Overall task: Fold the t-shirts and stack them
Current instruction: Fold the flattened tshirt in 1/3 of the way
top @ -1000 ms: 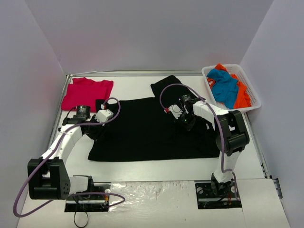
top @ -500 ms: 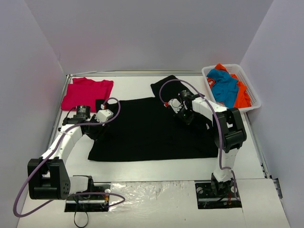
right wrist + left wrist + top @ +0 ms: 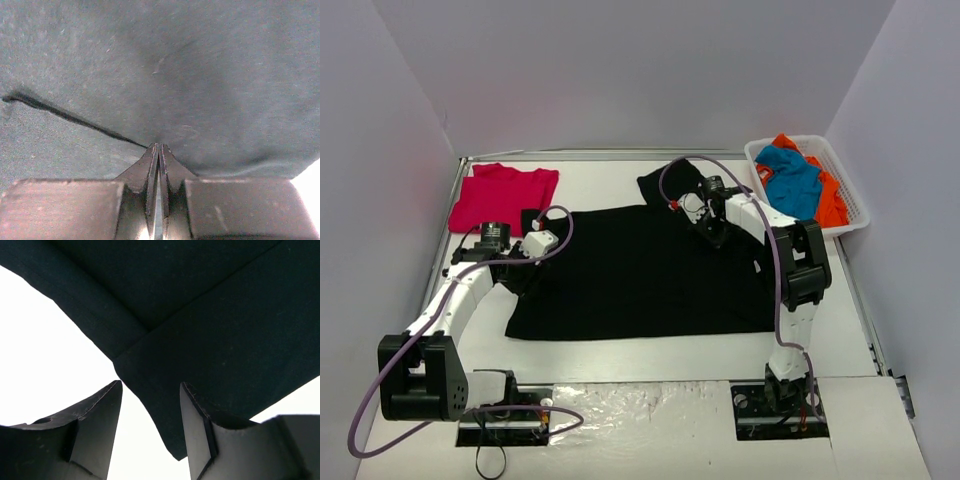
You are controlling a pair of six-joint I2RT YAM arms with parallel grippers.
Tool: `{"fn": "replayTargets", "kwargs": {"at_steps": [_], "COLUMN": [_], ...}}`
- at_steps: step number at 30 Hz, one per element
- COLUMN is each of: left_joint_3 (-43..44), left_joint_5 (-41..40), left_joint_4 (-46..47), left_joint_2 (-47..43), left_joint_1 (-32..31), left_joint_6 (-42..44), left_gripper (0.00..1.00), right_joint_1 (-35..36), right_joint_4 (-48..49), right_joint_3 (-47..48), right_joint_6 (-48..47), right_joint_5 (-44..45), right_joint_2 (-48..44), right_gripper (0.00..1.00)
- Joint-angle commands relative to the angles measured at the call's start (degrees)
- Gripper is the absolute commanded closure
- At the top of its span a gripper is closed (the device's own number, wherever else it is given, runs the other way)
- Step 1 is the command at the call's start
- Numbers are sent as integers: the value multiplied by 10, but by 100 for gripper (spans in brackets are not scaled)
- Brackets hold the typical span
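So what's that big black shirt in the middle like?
It is a large black t-shirt of soft, matte cloth, spread flat on the white table, straight hem nearest the arms. One sleeve pokes out at the far right, another at the left, where it seems to touch the red shirt. The left claw stands open at that left sleeve's edge; the right claw, shut, presses on the cloth by the far sleeve.
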Motion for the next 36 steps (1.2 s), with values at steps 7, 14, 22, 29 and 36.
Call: {"fn": "replayTargets", "kwargs": {"at_steps": [7, 14, 22, 29, 36], "left_joint_3": [5, 84, 219, 313, 351], "left_joint_5": [-45, -94, -133, -93, -49], "left_joint_4": [66, 124, 188, 167, 176], "left_joint_2": [-43, 30, 181, 308, 378], "left_joint_1": [4, 4, 22, 31, 52], "left_joint_6": [-38, -80, -122, -116, -124], "left_gripper": [46, 39, 40, 44, 50], "right_joint_1": [-13, -31, -38, -40, -40], "right_joint_4": [17, 13, 15, 17, 15], "right_joint_3": [155, 314, 358, 362, 361], "right_joint_6": [17, 39, 39, 30, 25], "right_joint_5": [35, 56, 51, 50, 54], "right_joint_2": [-7, 93, 161, 205, 212], "right_gripper": [71, 57, 55, 59, 59]}}
